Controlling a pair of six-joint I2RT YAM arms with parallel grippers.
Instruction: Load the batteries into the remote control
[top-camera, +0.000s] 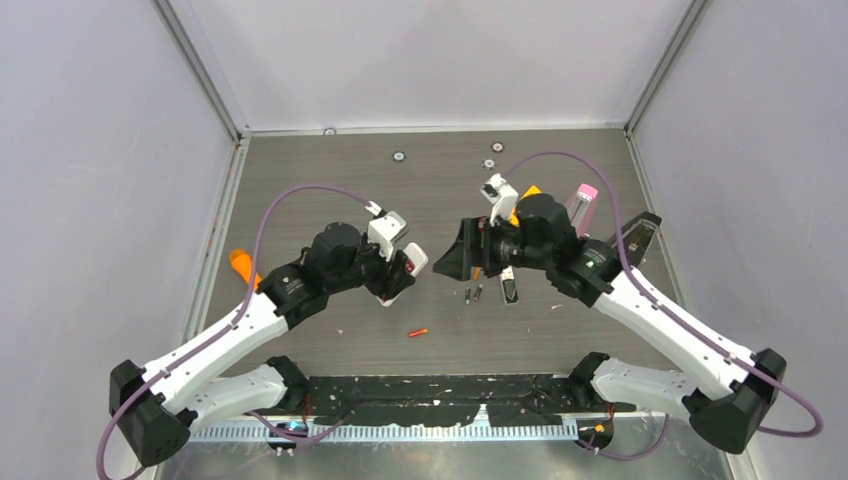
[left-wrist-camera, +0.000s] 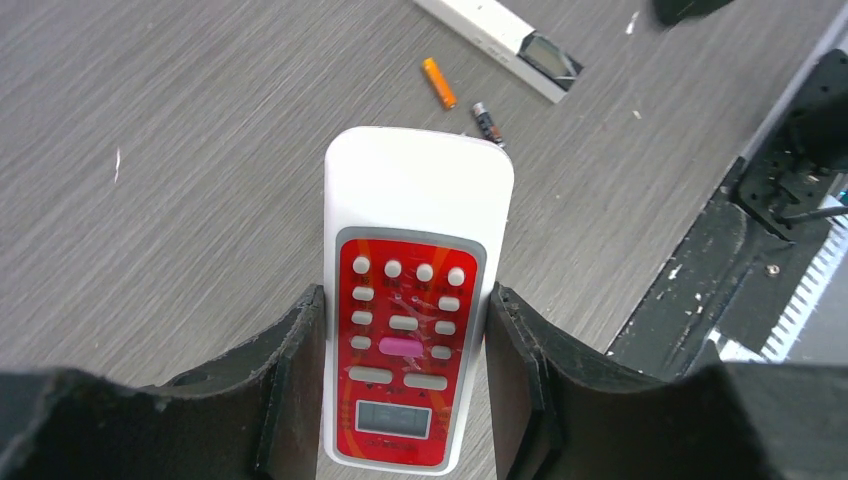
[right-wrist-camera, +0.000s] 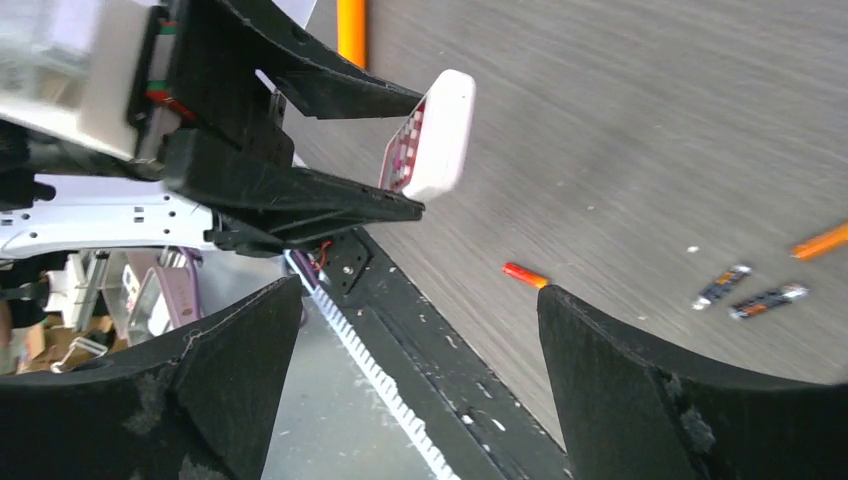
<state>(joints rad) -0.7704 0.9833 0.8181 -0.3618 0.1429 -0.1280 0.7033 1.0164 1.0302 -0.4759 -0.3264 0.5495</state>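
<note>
Left gripper (left-wrist-camera: 405, 300) is clamped on the remote control (left-wrist-camera: 415, 190), one black finger pressed flat on each long edge, red button face toward the wrist camera. The remote is up off the table (top-camera: 330, 190), sticking out past the fingertips toward the right arm. Right gripper (right-wrist-camera: 415, 300) is spread wide with nothing in it or touching it, pointed at the held remote.

Counting the batteries: two dark batteries (right-wrist-camera: 722, 285) lie side by side on the table, and one orange-red battery (right-wrist-camera: 525, 274) lies by itself, well apart from them and nearer the arm bases. The left wrist view also shows an orange battery (left-wrist-camera: 438, 82) just beside a dark one (looks like the fourth, can't say for sure). None are in the remote as far as I can see.

Other stuff: a second white remote (top-camera: 510, 290) flat near the dark pair, and one big orange stick (top-camera: 240, 265) over by the left edge.
</note>
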